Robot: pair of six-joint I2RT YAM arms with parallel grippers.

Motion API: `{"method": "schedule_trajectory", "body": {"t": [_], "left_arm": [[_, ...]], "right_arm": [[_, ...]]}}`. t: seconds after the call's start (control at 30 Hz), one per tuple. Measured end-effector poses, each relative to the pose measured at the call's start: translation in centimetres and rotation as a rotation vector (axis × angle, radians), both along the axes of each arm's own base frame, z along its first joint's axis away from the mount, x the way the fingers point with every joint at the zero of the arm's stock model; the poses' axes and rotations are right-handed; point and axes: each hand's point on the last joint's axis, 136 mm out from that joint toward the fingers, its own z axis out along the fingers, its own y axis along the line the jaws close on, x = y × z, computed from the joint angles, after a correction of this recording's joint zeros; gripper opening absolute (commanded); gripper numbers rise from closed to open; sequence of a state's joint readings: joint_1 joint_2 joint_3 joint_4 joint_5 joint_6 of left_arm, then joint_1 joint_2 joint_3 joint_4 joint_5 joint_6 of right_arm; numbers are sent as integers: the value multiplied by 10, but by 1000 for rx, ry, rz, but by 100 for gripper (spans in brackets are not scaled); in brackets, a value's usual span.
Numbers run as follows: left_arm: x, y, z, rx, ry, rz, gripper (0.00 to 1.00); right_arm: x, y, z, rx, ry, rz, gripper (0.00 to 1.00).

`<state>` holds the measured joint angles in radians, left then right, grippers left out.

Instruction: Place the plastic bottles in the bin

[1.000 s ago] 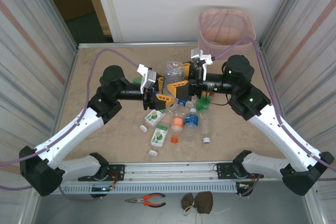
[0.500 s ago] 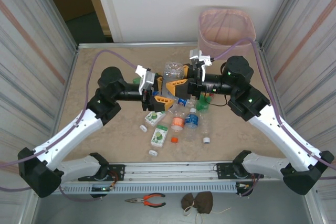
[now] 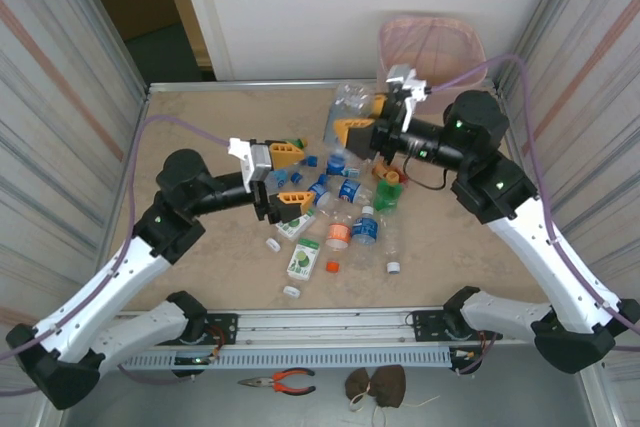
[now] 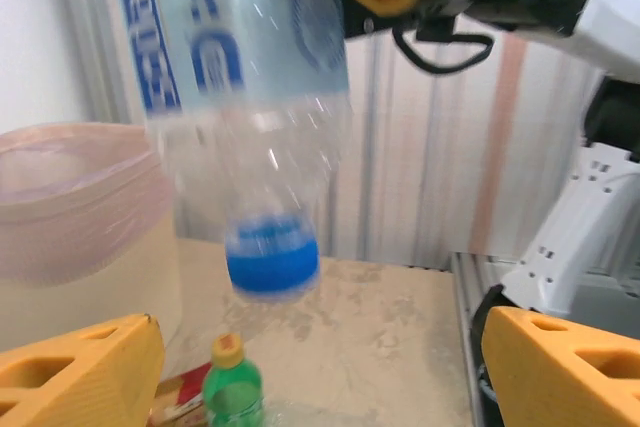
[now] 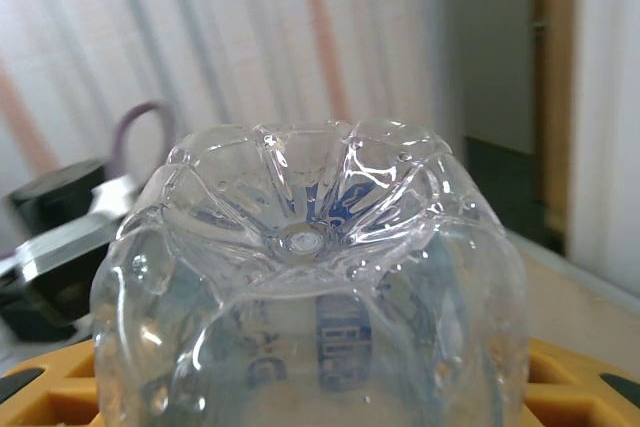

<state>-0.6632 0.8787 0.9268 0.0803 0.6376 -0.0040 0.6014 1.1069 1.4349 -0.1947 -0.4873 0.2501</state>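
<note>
Now the right pincer (image 3: 360,122) holds a clear bottle (image 3: 346,107) cap-down, high near the bin (image 3: 430,47) at the worktop's (image 3: 200,122) far-right corner, presumably for dropping; the left pincer (image 3: 290,177) gapes empty above the bottle heap (image 3: 352,215).

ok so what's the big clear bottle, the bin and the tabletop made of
Clear bottle: thin, glossy, transparent plastic; the background shows through its moulded petal base.
Bin: pale beige wall, too blurred to tell the material, lined with a thin, translucent pink plastic bag folded over the rim.
Tabletop: matte beige with marble-like mottling, perhaps laminate or a stone-look board.
</note>
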Motion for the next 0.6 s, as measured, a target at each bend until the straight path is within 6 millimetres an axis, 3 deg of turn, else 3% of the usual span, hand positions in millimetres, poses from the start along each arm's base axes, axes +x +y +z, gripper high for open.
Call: {"method": "schedule_trajectory", "body": {"t": [0.17,0.4,0.6], "left_arm": [[13,12,-19,40,64,124,83],[23,22,-39,87,138,213,84],[27,25,-45,102,156,241,84]], "right_arm": [[67,-54,5,-12,34,-288,50],[160,-138,-10,-55,120,-654,47],[223,-182,-30,-120,177,-835,47]]}}
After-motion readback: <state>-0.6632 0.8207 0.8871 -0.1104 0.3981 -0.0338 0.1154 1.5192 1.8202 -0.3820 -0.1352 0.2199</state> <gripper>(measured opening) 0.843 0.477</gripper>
